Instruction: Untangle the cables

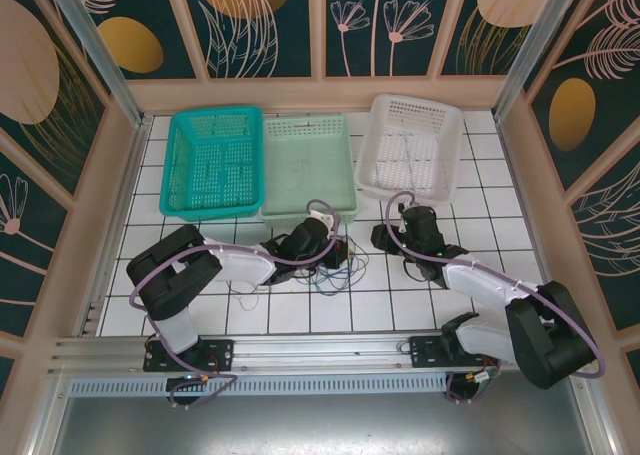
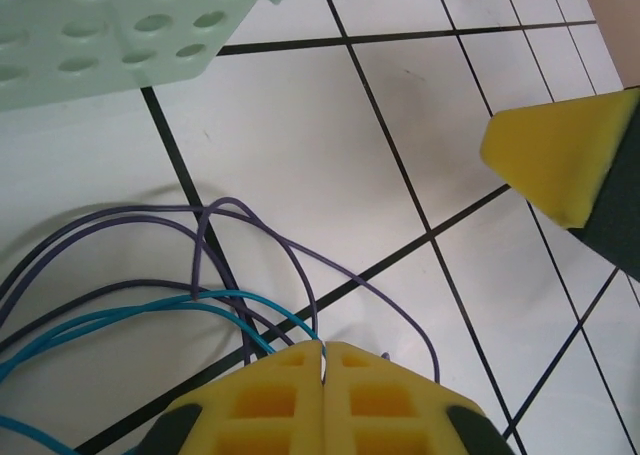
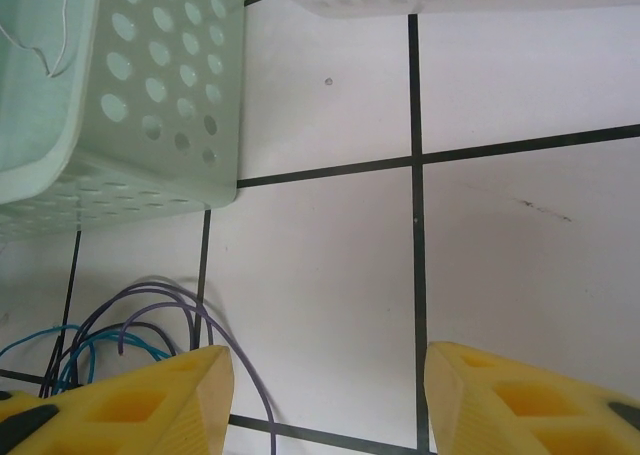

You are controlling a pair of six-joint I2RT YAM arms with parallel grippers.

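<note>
Your left arm's yellow foam fingers (image 2: 300, 380) are pressed flat together. A strand of the thin dark purple cable (image 2: 250, 225) runs straight into the seam between them, so it looks pinched there. That cable loops over the white tiled bench (image 2: 330, 145) beside a thin blue cable (image 2: 150, 310), and the two cross each other just ahead of the fingertips. From above, you see this tangle (image 1: 335, 268) lying on the bench. It is just on the arms' side of the pale green perforated plastic basket (image 1: 305, 165), which sits between a teal basket (image 1: 212, 162) and a white basket (image 1: 412, 145). Your right arm's yellow foam fingers (image 3: 165, 400) stand well apart with bare tile between them. The purple loop passes just beside one of them, and I cannot tell whether it touches. A hair-thin white wire (image 3: 40, 40) lies inside the pale green basket
</note>
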